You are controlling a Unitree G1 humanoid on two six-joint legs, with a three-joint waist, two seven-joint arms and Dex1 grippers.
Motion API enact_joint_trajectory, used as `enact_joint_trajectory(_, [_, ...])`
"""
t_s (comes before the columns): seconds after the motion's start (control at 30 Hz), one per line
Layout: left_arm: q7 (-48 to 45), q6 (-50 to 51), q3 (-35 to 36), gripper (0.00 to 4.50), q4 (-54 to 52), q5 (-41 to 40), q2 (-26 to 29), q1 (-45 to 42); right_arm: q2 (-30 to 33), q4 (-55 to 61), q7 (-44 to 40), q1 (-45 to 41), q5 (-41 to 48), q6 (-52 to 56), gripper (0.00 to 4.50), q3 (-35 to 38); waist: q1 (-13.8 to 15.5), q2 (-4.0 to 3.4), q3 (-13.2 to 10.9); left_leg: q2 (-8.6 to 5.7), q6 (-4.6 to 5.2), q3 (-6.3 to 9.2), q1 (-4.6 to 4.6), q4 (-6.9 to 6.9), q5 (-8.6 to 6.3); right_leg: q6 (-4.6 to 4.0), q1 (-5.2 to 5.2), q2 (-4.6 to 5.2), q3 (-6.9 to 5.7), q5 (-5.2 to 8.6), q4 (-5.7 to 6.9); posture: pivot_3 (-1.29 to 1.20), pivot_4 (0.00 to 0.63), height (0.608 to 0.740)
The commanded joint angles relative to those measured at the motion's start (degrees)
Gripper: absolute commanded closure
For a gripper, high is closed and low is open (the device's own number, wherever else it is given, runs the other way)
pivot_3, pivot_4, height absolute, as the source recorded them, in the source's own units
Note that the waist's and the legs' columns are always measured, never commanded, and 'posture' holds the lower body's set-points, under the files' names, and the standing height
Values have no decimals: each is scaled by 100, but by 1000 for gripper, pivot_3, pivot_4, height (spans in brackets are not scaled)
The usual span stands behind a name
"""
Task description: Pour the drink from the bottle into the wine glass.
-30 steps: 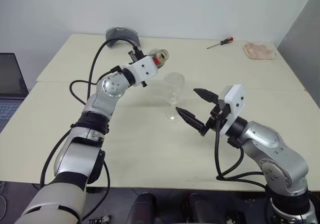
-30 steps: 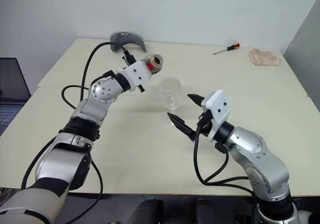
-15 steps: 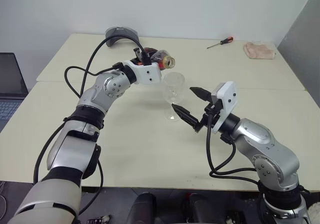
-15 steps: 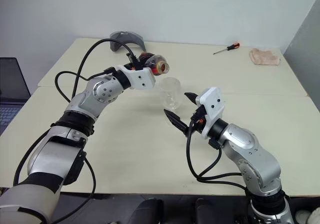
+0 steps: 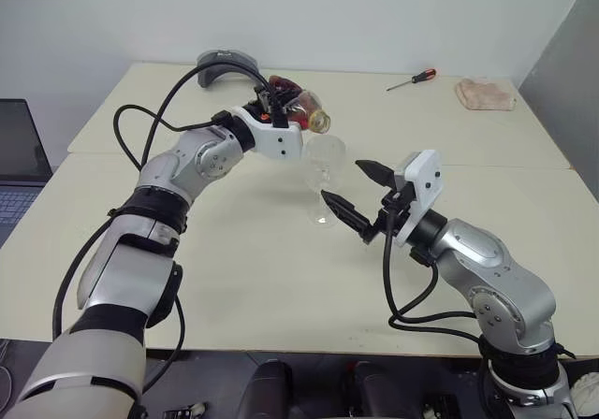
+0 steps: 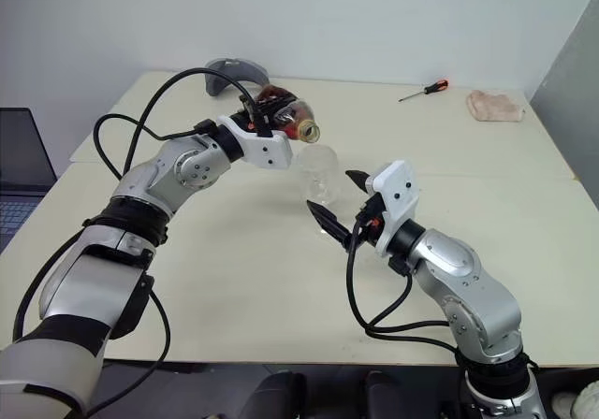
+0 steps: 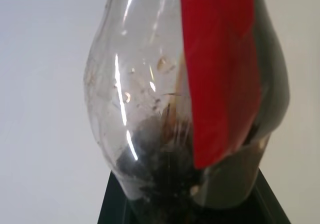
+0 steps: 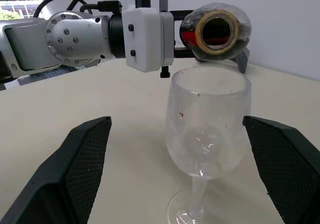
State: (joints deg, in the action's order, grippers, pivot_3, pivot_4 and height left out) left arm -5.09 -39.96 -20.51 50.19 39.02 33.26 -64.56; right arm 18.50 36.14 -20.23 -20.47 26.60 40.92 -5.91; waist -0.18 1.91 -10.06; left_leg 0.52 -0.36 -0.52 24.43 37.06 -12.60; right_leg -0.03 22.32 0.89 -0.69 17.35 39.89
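The bottle (image 5: 298, 108) lies tipped on its side in the air, with my left gripper (image 5: 279, 101) shut on it. Its open mouth (image 8: 216, 30) hangs just above the far rim of the wine glass (image 5: 324, 162). The dark drink (image 7: 165, 169) pools inside the bottle beside its red label (image 7: 220, 69). The wine glass (image 8: 207, 129) stands upright on the table, and its bowl looks clear. My right gripper (image 5: 343, 181) is open just in front of the glass. One finger (image 8: 80, 164) stands on each side of the stem, apart from it.
On the far side of the cream table (image 5: 234, 269) lie a red-handled screwdriver (image 5: 412, 80), a pink cloth (image 5: 485, 93) and a grey curved object (image 5: 227, 64). A laptop (image 5: 19, 171) sits off the table's left edge.
My left wrist has rolled and risen a little, tipping the bottle so its mouth now points down over the glass rim. The right gripper has stayed open by the glass.
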Motion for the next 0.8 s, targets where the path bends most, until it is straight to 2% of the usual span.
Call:
enact_joint_trajectory(0.03, [263,-122,35,3709,-36,44,118,-318,-51,113,49,-112,-19,-56,0,-8,1,0,0,0,0,0,0,0,0,0,0,0,0,0,0,0,150,740])
enact_joint_trajectory(0.8, [893,-512,-348,3710,443,637,342,-699,-191,34,166,-181,-59,34,0,-11,1,0,0,0,-1,-3,0,1,1,0,1,0,0,0,3,0,150,740])
